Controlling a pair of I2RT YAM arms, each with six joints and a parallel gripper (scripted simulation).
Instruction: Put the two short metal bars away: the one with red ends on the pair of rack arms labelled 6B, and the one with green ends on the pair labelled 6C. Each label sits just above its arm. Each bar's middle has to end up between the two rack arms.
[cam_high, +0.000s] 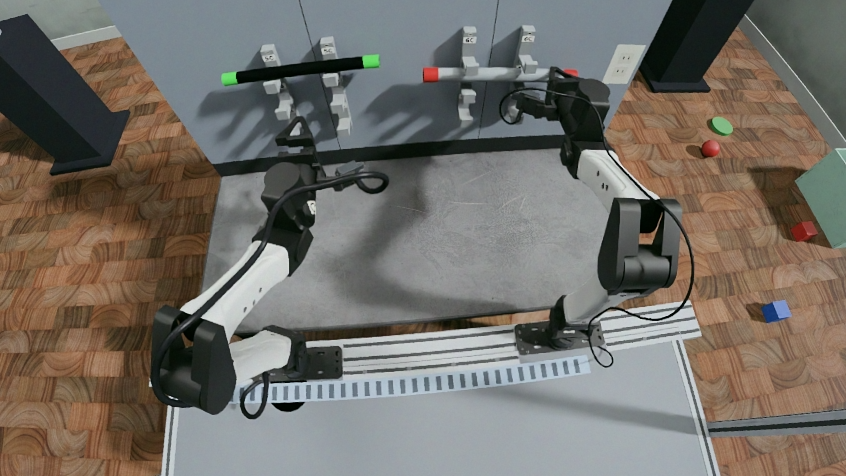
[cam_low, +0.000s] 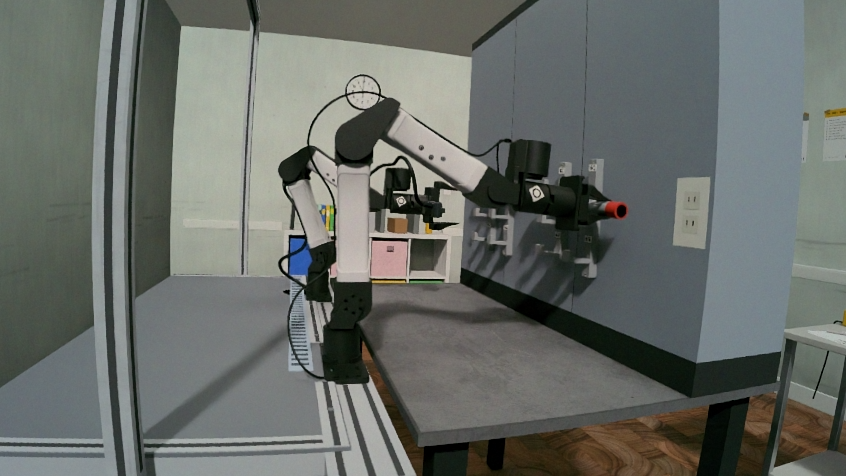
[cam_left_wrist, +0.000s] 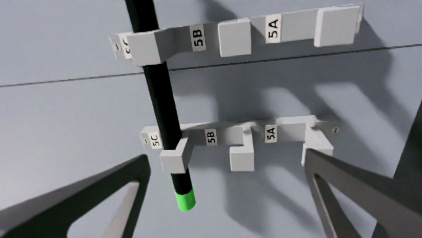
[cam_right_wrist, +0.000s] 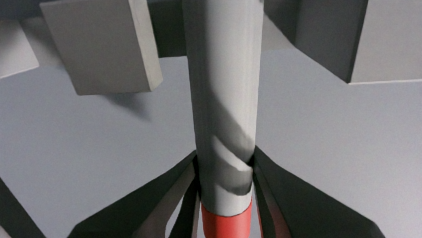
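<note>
Pale grey bar (cam_high: 496, 74) (cam_low: 600, 208) (cam_right_wrist: 227, 100), smooth and round, with bright red ends.

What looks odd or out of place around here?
The black bar with green ends sits on the rack arms labelled 5C, though it belongs on 6C. The grey bar with red ends lies near the 6C labels, not 6B, but the right end effector is gripping it.
</note>
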